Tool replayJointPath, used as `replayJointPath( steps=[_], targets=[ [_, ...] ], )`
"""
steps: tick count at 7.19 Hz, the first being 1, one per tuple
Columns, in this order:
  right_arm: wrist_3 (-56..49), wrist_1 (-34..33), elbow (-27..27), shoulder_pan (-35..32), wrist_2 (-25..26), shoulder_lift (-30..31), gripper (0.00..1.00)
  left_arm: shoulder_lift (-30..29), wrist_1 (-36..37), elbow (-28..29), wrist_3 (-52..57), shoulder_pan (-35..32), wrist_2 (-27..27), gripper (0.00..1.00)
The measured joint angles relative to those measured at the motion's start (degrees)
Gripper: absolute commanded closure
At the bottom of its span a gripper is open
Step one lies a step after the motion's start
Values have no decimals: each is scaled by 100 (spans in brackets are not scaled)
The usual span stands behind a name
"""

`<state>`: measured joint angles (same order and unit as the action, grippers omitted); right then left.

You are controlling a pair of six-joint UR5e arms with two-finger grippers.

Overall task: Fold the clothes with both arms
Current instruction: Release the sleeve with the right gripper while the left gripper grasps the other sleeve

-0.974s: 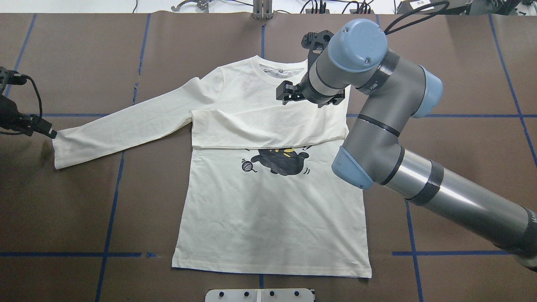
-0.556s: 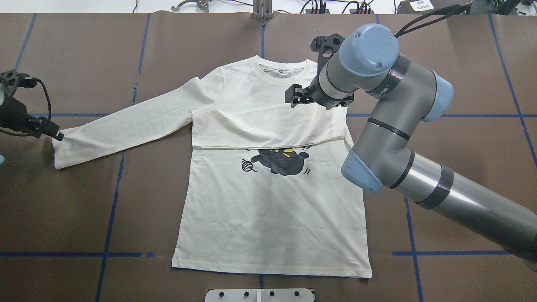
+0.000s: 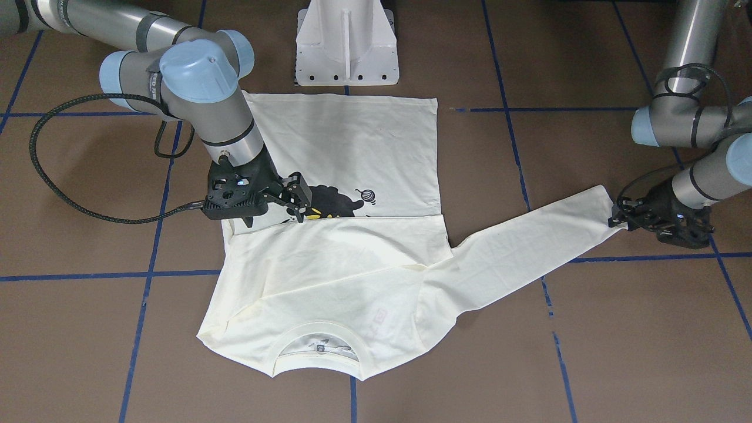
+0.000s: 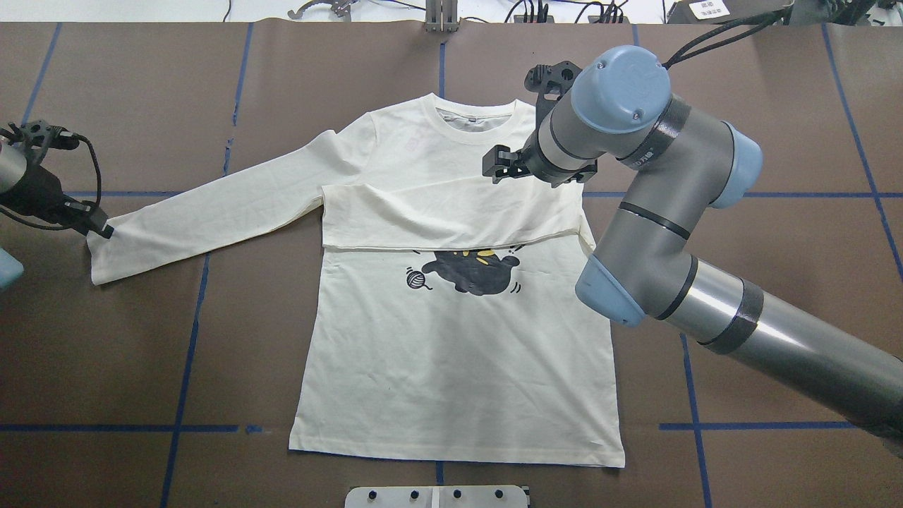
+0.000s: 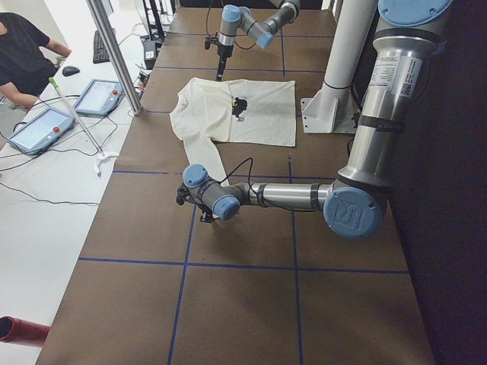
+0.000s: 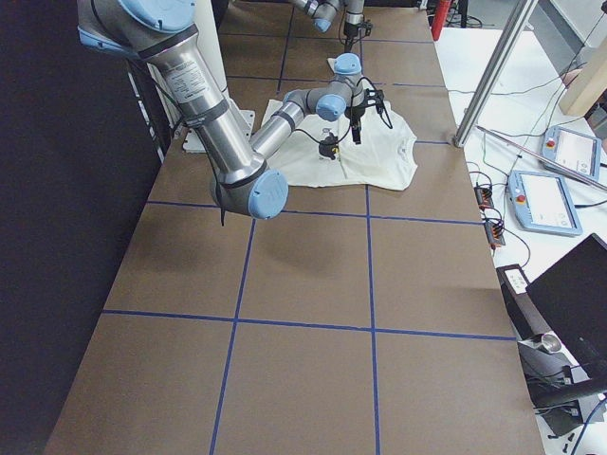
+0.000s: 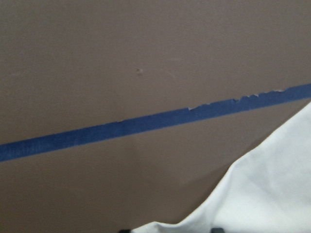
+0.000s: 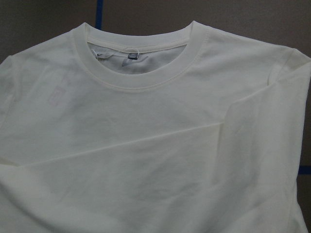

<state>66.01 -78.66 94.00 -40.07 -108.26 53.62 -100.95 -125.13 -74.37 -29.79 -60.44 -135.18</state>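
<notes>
Your stock at this moment:

- Shirt [image 4: 451,353]: one, pale cream, flat on the brown table [image 4: 776,106], print side up. The neckline [image 4: 476,116] points away from the robot and the hem lies nearest the white pedestal [image 3: 346,41].
- Folded sleeve [image 4: 451,215]: laid across the chest. Its lower edge covers the top of the black cat graphic [image 4: 476,274].
- Outstretched sleeve [image 4: 211,212]: runs flat toward the robot's left, crossing a blue tape line [image 4: 187,353].
- Left claw [image 4: 99,229]: low at the cuff of the outstretched sleeve and touching the cloth. It is closing but not yet clamped.
- Right claw [image 4: 498,164]: above the chest near the neckline, well above the folded sleeve. The jaws are parted and hold nothing.
</notes>
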Motion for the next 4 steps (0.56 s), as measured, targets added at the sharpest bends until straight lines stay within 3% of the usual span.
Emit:
replayJointPath(
  steps=[4],
  targets=[
    [-1,18,75,20,49,112,0,-6,25,-910,-526,-18,-41,100]
  ],
)
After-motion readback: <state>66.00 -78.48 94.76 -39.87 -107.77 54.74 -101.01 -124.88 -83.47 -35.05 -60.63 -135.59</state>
